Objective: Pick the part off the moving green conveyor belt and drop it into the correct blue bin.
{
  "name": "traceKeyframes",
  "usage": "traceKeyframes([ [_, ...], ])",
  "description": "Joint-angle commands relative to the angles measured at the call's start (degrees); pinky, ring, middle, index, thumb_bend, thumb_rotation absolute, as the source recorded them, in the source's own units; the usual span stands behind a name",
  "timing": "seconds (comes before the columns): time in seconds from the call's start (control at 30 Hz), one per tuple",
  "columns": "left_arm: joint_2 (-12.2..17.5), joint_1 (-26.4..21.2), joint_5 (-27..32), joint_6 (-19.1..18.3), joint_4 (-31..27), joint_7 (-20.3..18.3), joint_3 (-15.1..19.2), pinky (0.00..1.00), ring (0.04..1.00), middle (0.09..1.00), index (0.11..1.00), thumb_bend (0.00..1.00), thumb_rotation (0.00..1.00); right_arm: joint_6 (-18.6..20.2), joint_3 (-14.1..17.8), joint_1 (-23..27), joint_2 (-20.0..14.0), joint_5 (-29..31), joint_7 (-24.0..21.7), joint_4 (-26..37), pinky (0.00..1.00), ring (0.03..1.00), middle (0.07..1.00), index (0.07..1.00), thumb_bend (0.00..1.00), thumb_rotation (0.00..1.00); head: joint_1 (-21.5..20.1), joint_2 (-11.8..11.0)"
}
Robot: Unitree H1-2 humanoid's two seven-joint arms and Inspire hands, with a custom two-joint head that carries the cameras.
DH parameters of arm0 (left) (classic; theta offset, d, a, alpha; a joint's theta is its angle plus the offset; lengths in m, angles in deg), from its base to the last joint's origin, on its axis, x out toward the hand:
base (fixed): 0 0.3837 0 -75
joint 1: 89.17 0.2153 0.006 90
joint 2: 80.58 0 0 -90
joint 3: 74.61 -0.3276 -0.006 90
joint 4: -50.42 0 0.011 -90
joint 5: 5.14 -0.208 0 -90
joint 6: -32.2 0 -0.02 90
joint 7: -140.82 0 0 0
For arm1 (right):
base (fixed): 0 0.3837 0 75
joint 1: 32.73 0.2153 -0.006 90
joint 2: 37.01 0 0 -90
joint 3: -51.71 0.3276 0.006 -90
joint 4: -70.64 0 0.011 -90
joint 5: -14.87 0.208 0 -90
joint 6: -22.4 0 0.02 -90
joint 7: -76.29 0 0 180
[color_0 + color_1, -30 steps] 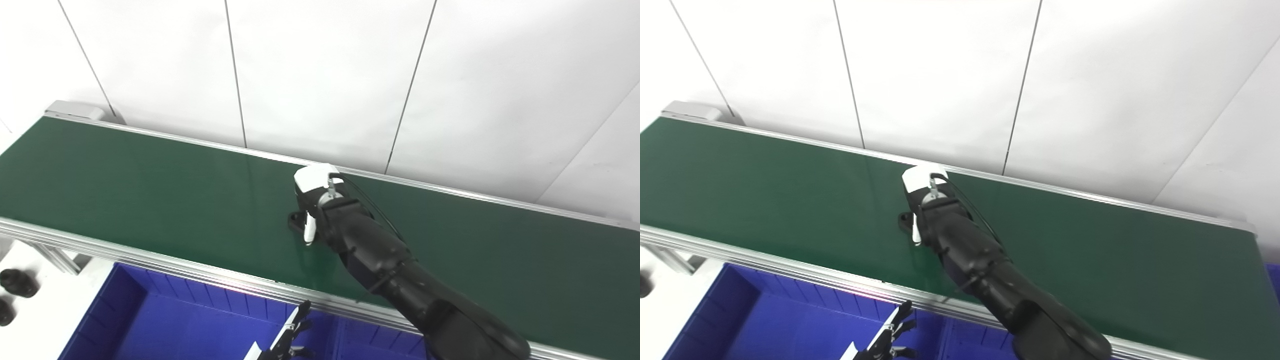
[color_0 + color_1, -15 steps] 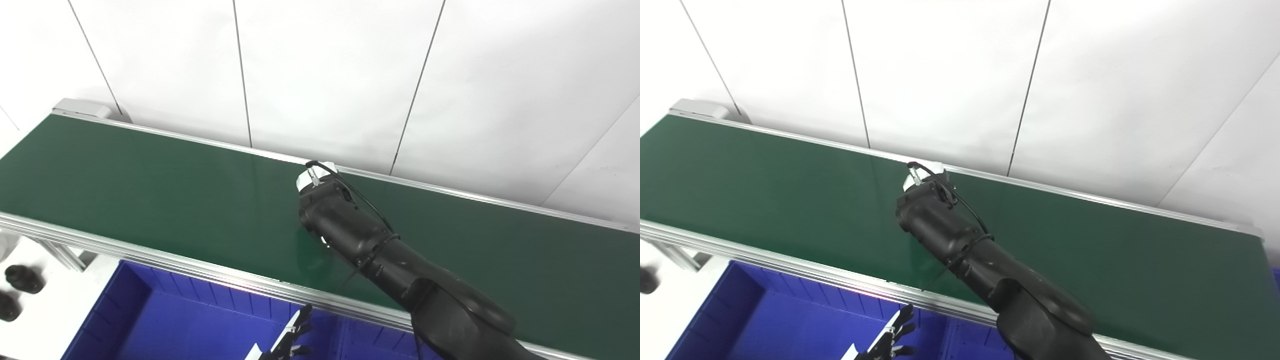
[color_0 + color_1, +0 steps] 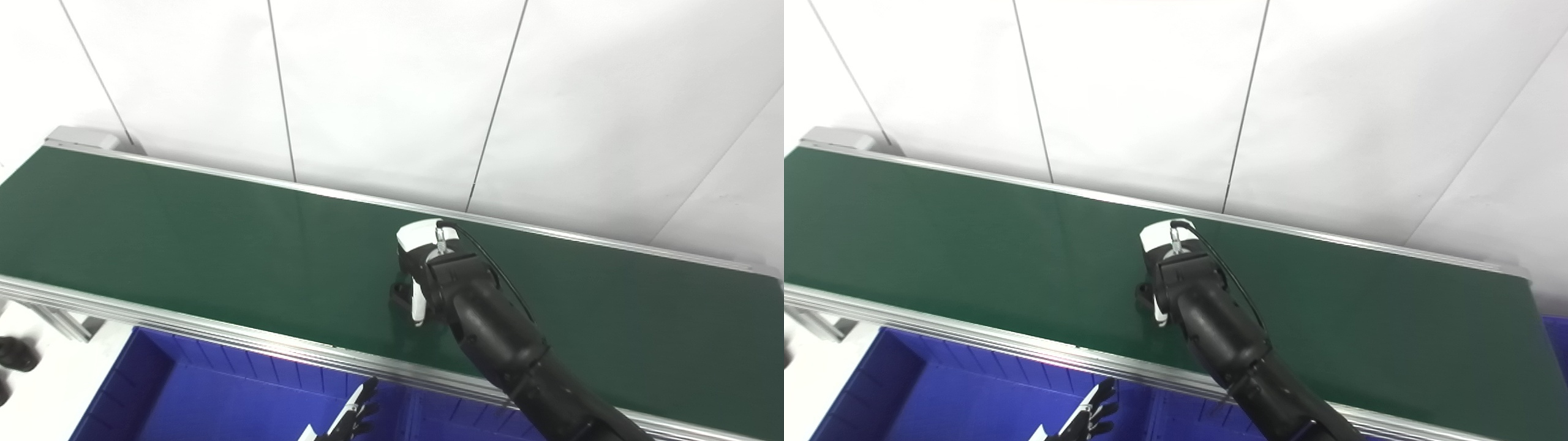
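Note:
The green conveyor belt (image 3: pixel 184 245) runs from left to right across both eye views. My right hand (image 3: pixel 422 266), black with white covers, is down on the belt near its middle, seen from behind. A small black part (image 3: pixel 399 295) shows at the hand's lower left edge, resting on the belt; it also shows in the right eye view (image 3: pixel 1144 296). The hand's fingers are hidden behind its back, so I cannot tell whether they hold the part. My left hand (image 3: pixel 352 419) shows only its fingertips, spread apart and empty, above the blue bin (image 3: pixel 184 398).
The belt's aluminium front rail (image 3: pixel 184 324) lies between the belt and the bins. A second blue bin (image 3: pixel 465 422) adjoins the first on the right. Black parts (image 3: pixel 15 354) lie on the white table at the lower left. A white panelled wall stands behind the belt.
My right hand has moved to the right along the belt, and the black part shows again at its lower left edge. The camera has shifted slightly. The left hand stays low over the bin.

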Motion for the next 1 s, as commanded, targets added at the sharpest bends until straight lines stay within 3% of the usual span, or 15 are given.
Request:
traceKeyframes([
  [0.0, 0.31, -0.07, 0.86, 2.78, -0.45, -0.27, 0.05, 0.90, 0.963, 1.000, 1.000, 0.81, 0.84, 0.55, 2.95, 1.33, 0.82, -2.52, -0.46, 7.12, 0.10, 0.182, 0.469, 0.767, 0.56, 0.00, -0.42, -0.13],
  [0.13, 0.48, -0.24, 0.77, 2.68, -0.25, -0.24, 0.51, 0.89, 0.948, 1.000, 1.000, 0.82, 0.84, 0.42, 5.90, -1.02, 0.51, -4.24, -2.78, 16.09, 0.13, 0.211, 0.469, 0.788, 0.56, 0.00, -1.42, 0.02],
  [0.2, 0.55, -0.32, 0.70, 2.85, -0.22, -0.20, 0.74, 0.88, 0.931, 1.000, 1.000, 0.83, 0.85, 0.12, 7.03, -2.27, 0.62, -6.06, -4.89, 20.58, 0.17, 0.287, 0.476, 0.745, 0.55, 0.00, -2.09, 0.18],
  [0.23, 0.58, -0.37, 0.74, 2.96, -0.19, -0.24, 0.83, 0.87, 0.926, 1.000, 1.000, 0.82, 0.85, -0.20, 7.47, -2.86, 0.71, -6.99, -5.82, 22.41, 0.20, 0.331, 0.479, 0.675, 0.56, 0.00, -2.09, 0.18],
  [0.43, 1.37, -0.46, 1.76, 2.21, -1.18, -0.68, 1.88, 0.85, 0.913, 0.998, 1.000, 0.82, 0.87, -3.36, 9.36, -7.72, 2.19, -12.97, -12.05, 32.12, 0.23, 0.347, 0.448, 0.572, 0.54, 0.00, -5.83, 1.43],
  [0.57, 2.33, -0.08, 6.18, 0.15, -2.92, -2.71, 2.67, 0.92, 0.949, 1.000, 1.000, 0.85, 0.84, -7.29, 10.33, -12.87, 3.98, -17.13, -16.23, 39.43, 0.26, 0.396, 0.446, 0.522, 0.53, 0.00, -9.17, 3.03],
  [0.67, 3.06, 0.13, 7.96, -1.22, -4.48, -3.29, 3.78, 0.96, 0.962, 1.000, 1.000, 0.87, 0.85, -10.69, 12.04, -18.80, 6.87, -20.55, -18.92, 45.33, 0.25, 0.398, 0.451, 0.517, 0.53, 0.00, -11.58, 4.85],
  [0.7, 3.44, 0.17, 8.24, -1.78, -5.32, -3.42, 4.30, 0.96, 0.965, 1.000, 1.000, 0.89, 0.86, -12.09, 12.73, -20.89, 8.20, -21.61, -19.14, 46.90, 0.24, 0.374, 0.438, 0.524, 0.52, 0.00, -13.53, 6.61],
  [0.73, 3.69, 0.21, 8.39, -2.18, -5.90, -3.55, 4.65, 0.97, 0.966, 1.000, 1.000, 0.89, 0.87, -13.46, 13.43, -22.26, 9.36, -22.38, -19.18, 47.80, 0.24, 0.369, 0.435, 0.526, 0.52, 0.00, -13.53, 6.61],
  [0.77, 4.13, 0.19, 8.00, -2.57, -6.68, -3.51, 5.22, 0.97, 0.966, 1.000, 1.000, 0.90, 0.87, -14.74, 13.64, -25.59, 10.10, -22.82, -19.17, 49.97, 0.23, 0.364, 0.432, 0.528, 0.52, 0.00, -15.70, 8.13],
  [0.8, 4.41, 0.19, 7.70, -2.87, -7.23, -3.52, 5.62, 0.97, 0.963, 1.000, 1.000, 0.91, 0.90, -15.96, 13.98, -27.89, 10.80, -23.09, -19.15, 51.40, 0.24, 0.372, 0.427, 0.528, 0.52, 0.00, -15.70, 8.13],
  [0.83, 4.89, 0.14, 7.91, -3.81, -8.33, -3.66, 6.16, 0.98, 0.962, 1.000, 1.000, 0.91, 0.92, -17.42, 14.26, -31.22, 11.90, -23.61, -19.16, 53.04, 0.24, 0.376, 0.425, 0.529, 0.52, 0.00, -18.00, 10.20],
  [0.97, 6.44, 0.08, 10.43, -7.89, -12.20, -5.11, 7.97, 1.00, 0.966, 1.000, 1.000, 0.93, 0.96, -22.44, 14.83, -42.08, 15.21, -25.48, -19.10, 57.47, 0.21, 0.327, 0.409, 0.522, 0.52, 0.00, -20.82, 13.15],
])
